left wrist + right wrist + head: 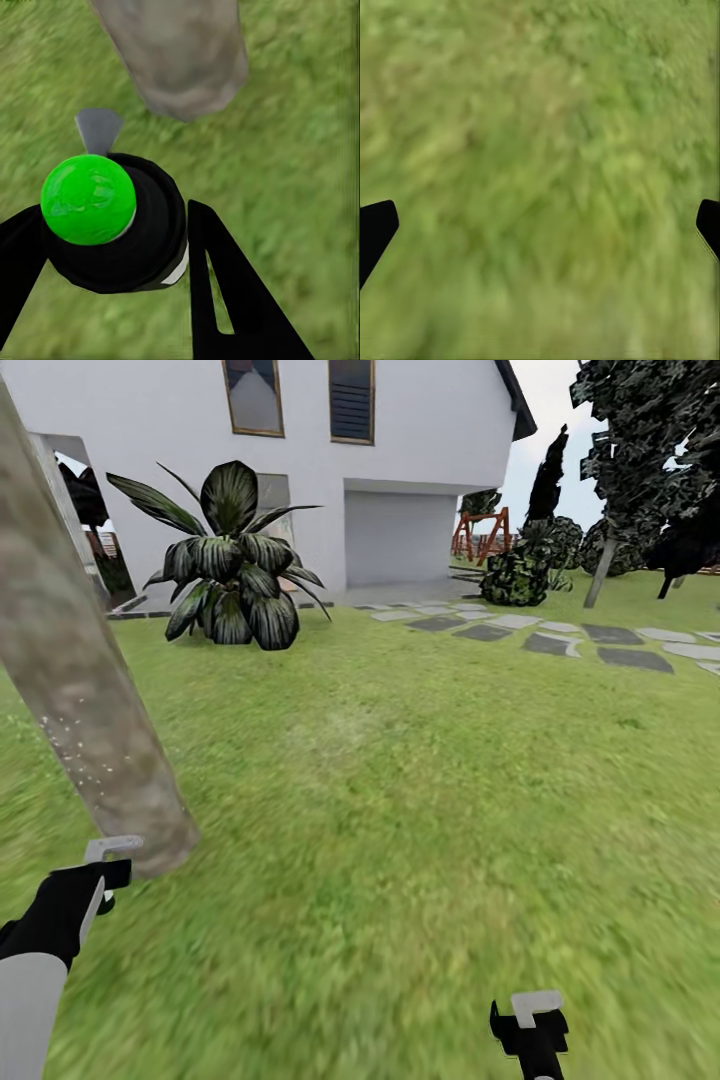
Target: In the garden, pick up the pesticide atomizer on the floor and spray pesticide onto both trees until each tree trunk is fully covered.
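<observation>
Left gripper [112, 255] clamps pesticide atomizer [112, 225] — tree trunk [180, 52] just beyond.

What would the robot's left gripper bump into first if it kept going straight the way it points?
Probably the tree trunk. The left gripper, holding the atomizer, aims at the trunk's base just ahead, though it could meet the grass first; depth is unclear.

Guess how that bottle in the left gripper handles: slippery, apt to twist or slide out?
The bottle looks round and smooth, so it could probably rotate between the flat fingers. It seems small beside the tree trunk, likely light. Its glossy green cap suggests hard plastic: stiff, maybe slick. The left gripper appears closed around its body.
</observation>
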`<state>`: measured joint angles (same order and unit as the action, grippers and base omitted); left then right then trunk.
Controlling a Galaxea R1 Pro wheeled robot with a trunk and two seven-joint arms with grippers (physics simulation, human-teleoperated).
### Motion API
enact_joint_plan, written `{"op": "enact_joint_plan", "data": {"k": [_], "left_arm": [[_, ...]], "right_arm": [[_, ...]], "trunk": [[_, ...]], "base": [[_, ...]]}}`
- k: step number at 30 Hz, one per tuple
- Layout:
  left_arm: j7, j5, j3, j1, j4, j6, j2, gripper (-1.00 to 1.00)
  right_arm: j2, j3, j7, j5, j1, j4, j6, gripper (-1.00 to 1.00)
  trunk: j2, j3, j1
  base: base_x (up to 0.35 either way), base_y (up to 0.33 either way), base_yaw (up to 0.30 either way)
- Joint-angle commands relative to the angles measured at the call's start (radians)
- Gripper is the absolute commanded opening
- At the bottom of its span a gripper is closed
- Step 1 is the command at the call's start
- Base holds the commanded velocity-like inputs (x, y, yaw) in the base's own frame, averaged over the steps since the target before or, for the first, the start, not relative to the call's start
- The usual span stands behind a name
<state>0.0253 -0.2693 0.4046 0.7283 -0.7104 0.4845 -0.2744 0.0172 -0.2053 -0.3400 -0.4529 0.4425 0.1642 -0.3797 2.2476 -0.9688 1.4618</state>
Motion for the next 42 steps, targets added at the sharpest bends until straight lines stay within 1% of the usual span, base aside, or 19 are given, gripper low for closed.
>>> {"op": "enact_joint_plan", "data": {"k": [1,6,34,42], "left_arm": [[0.002,-0.006,0.003,0.001,-0.002,0.005,0.000,-1.00],[0.002,-0.007,0.003,-0.001,-0.001,0.005,-0.002,-1.00],[-0.001,-0.007,0.003,-0.002,-0.001,0.005,-0.002,-1.00],[-0.001,-0.007,0.002,-0.002,-0.001,0.005,0.001,-1.00]], "right_arm": [[0.000,-0.008,-0.002,-0.010,0.001,-0.001,-0.004,1.00],[0.000,-0.008,-0.003,-0.009,0.001,-0.001,-0.004,1.00],[0.000,-0.008,-0.002,-0.010,0.001,-0.002,-0.004,1.00],[0.000,-0.008,-0.002,-0.010,0.001,-0.002,-0.004,1.00]], "trunk": [[0.000,-0.001,0.000],[0.000,-0.001,0.000],[0.000,-0.001,0.000],[0.000,-0.001,0.000]], "base": [[0.229,-0.182,0.039],[0.238,-0.175,0.202],[0.238,-0.176,0.275],[0.235,-0.178,0.034]]}}
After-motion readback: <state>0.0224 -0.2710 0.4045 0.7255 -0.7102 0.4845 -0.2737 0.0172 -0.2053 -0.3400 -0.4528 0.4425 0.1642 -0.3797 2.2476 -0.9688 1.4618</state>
